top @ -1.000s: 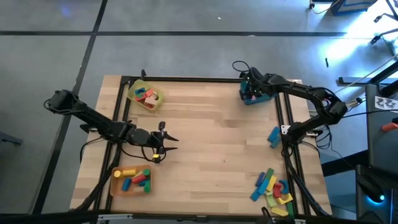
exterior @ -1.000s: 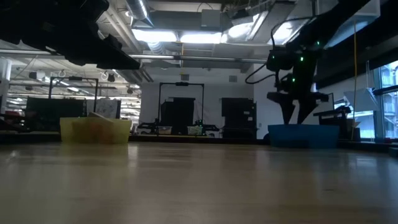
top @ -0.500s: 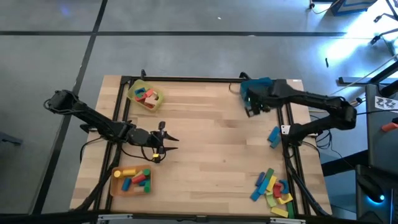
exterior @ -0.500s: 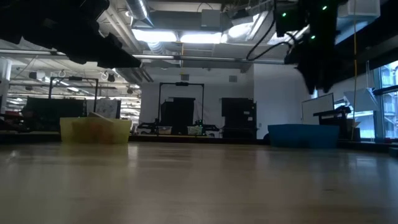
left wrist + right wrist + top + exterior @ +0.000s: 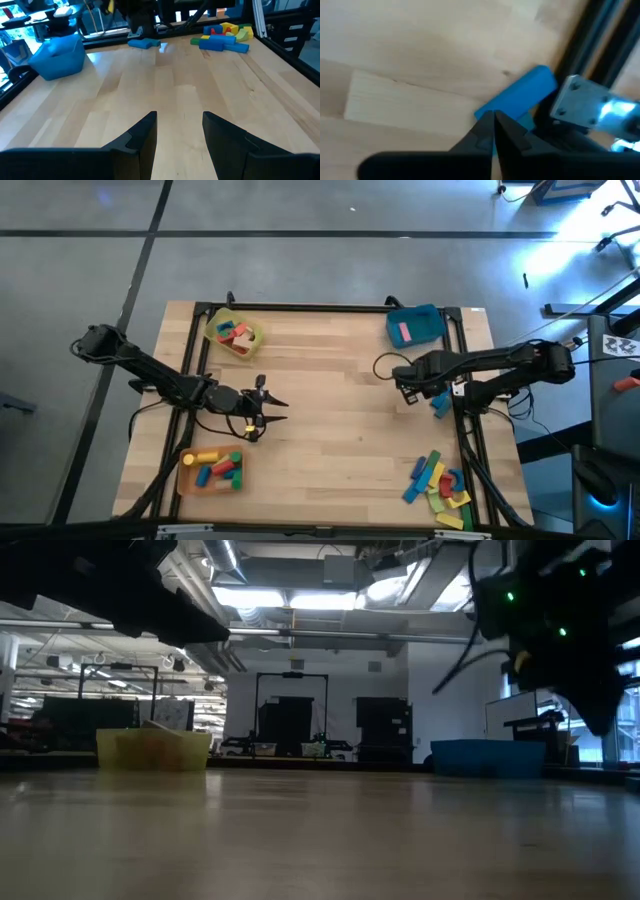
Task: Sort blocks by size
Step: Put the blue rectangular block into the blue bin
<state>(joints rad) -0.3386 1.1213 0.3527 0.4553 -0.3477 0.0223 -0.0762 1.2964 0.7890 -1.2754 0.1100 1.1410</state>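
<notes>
My right gripper (image 5: pixel 425 385) hangs shut above the table's right side, pointing down. Its closed tips (image 5: pixel 492 119) are over a loose blue block (image 5: pixel 520 97) that lies flat on the wood (image 5: pixel 440 400) beside the right frame rail, and they hold nothing. My left gripper (image 5: pixel 280 406) waits open over the left part of the table, with nothing between its fingers (image 5: pixel 179 120). More blocks (image 5: pixel 440 480) lie in a pile at the near right corner. A pink block (image 5: pixel 403 331) lies in the blue tray (image 5: pixel 425 320).
A yellow tray (image 5: pixel 220 320) with blocks stands at the far left. An orange tray (image 5: pixel 188 478) with blocks stands at the near left. Black frame rails (image 5: pixel 462 420) run along the table's edges. Bare wood (image 5: pixel 340 400) spans the middle.
My right gripper has swung from over the blue tray toward the table's near edge, staying high, and now hangs over the loose blue block. Its fingers were spread over the tray and are now shut. The pink block in the tray shows now.
</notes>
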